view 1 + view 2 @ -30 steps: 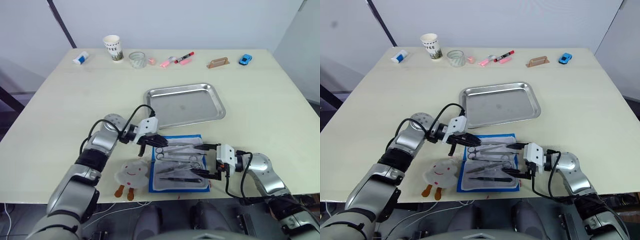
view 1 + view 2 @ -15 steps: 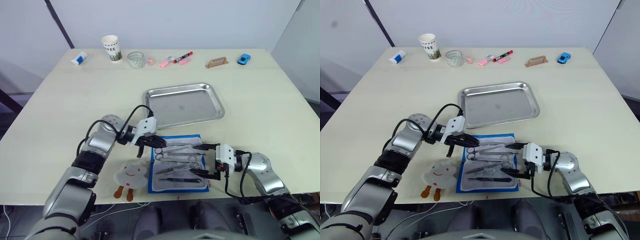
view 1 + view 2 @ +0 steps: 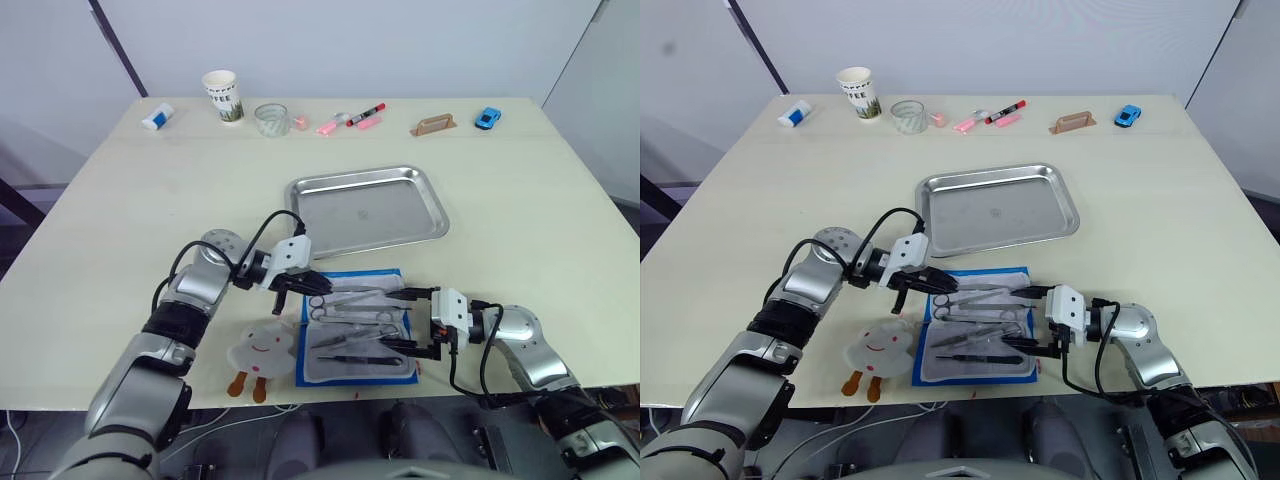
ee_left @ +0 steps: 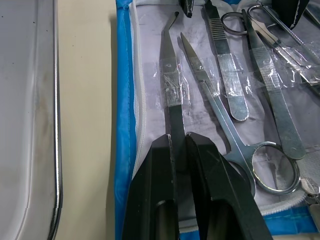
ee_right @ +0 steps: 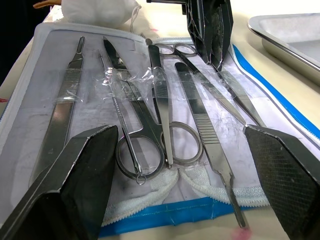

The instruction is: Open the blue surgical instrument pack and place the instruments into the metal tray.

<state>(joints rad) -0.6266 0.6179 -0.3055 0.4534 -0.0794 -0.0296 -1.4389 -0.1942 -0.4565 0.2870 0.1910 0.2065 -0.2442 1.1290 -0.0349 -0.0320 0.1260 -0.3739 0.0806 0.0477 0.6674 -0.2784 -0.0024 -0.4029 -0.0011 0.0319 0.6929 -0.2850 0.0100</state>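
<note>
The blue surgical instrument pack (image 3: 352,276) lies open near the table's front edge, pale lining up. Several instruments (image 3: 356,320) lie side by side on the lining, taped under clear strips (image 4: 172,87). They include scissors (image 4: 235,145) and forceps (image 5: 150,125). My left gripper (image 3: 308,283) is at the pack's far left corner, shut on a slim dark instrument (image 4: 170,65) whose handle runs between the fingers (image 4: 205,165). My right gripper (image 3: 396,320) stands open at the pack's right edge, fingers (image 5: 75,185) spread wide over the instruments' ends. The metal tray (image 3: 370,215) sits just behind the pack.
A white plush toy (image 3: 262,347) lies left of the pack. Along the far edge stand a paper cup (image 3: 224,95), a glass jar (image 3: 273,119), pink and red markers (image 3: 350,118), a brown holder (image 3: 437,125), a blue toy car (image 3: 489,118) and a small tube (image 3: 158,116).
</note>
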